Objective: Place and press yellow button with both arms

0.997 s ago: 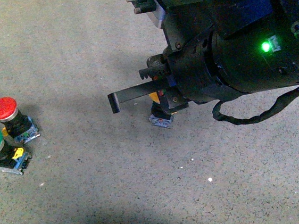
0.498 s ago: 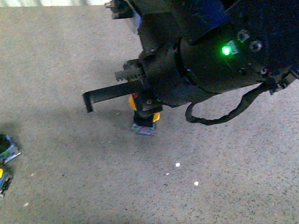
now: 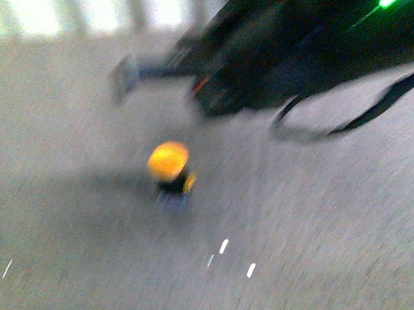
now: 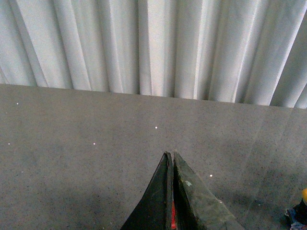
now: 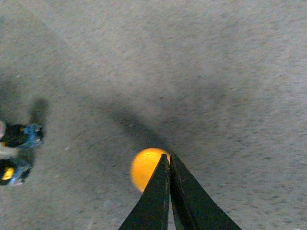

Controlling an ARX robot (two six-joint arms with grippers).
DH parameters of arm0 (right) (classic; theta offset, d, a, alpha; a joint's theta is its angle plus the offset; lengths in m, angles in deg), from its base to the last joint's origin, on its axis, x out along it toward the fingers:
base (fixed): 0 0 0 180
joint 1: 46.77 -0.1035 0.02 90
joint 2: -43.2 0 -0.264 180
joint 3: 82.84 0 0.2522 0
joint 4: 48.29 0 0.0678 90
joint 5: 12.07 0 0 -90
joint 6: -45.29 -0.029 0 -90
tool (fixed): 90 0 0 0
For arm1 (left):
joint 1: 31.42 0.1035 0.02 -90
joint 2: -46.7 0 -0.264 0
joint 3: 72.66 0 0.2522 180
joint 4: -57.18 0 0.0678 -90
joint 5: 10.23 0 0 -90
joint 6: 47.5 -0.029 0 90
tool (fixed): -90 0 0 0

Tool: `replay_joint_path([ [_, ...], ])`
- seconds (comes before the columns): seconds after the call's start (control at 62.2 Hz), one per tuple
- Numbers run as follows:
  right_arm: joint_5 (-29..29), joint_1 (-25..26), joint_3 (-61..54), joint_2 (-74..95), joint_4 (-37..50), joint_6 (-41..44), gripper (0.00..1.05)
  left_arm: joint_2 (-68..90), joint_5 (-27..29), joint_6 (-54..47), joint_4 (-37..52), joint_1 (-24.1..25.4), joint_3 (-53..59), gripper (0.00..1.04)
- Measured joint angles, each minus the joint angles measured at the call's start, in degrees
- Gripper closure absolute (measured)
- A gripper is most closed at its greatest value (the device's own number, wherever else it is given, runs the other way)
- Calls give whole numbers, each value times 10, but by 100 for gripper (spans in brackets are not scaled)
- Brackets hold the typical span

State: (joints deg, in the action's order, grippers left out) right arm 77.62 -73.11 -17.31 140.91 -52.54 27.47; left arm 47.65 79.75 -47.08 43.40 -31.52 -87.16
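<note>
Lifted away from the yellow button (image 3: 168, 161), leaving it upright and uncovered on the floor (image 3: 328, 246), at about seven o'clock from the right gripper (image 5: 169, 160). Fingers pressed together, holding nothing; same for the left gripper (image 4: 171, 157). Pressing judged done. Front view badly blurred.

no text, label or number can be read on anything.

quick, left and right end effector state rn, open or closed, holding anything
Left end effector: closed, holding nothing.
Right end effector: closed, holding nothing, above the yellow button.
</note>
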Motion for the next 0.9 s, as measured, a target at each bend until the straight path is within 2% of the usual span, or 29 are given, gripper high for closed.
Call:
replay_joint_path([
  [0.032, 14, 17, -10, -14, 3, 7, 103, 0, 0, 0, 0, 0, 0, 103],
  [0.177, 24, 57, -31, -45, 8, 28, 78, 0, 0, 0, 0, 0, 0, 103],
  [0.322, 39, 96, -82, -78, 50, 63, 45, 0, 0, 0, 0, 0, 0, 103],
  [0.338, 77, 97, -108, -86, 123, 84, 49, 0, 0, 0, 0, 0, 0, 103],
  [0.37, 117, 103, -150, -103, 229, 115, 56, 0, 0, 0, 0, 0, 0, 103],
  [0.386, 123, 111, -182, -122, 295, 130, 61, 0, 0, 0, 0, 0, 0, 103],
  [0.418, 121, 130, -232, -168, 366, 147, 70, 0, 0, 0, 0, 0, 0, 103],
  [0.466, 115, 153, -276, -235, 400, 159, 83, 0, 0, 0, 0, 0, 0, 103],
  [0.547, 95, 170, -327, -295, 407, 167, 102, 0, 0, 0, 0, 0, 0, 103],
  [0.643, 76, 189, -382, -333, 401, 174, 103, 0, 0, 0, 0, 0, 0, 103],
  [0.9, 50, 217, -445, -436, 365, 175, 103, 0, 0, 0, 0, 0, 0, 103],
])
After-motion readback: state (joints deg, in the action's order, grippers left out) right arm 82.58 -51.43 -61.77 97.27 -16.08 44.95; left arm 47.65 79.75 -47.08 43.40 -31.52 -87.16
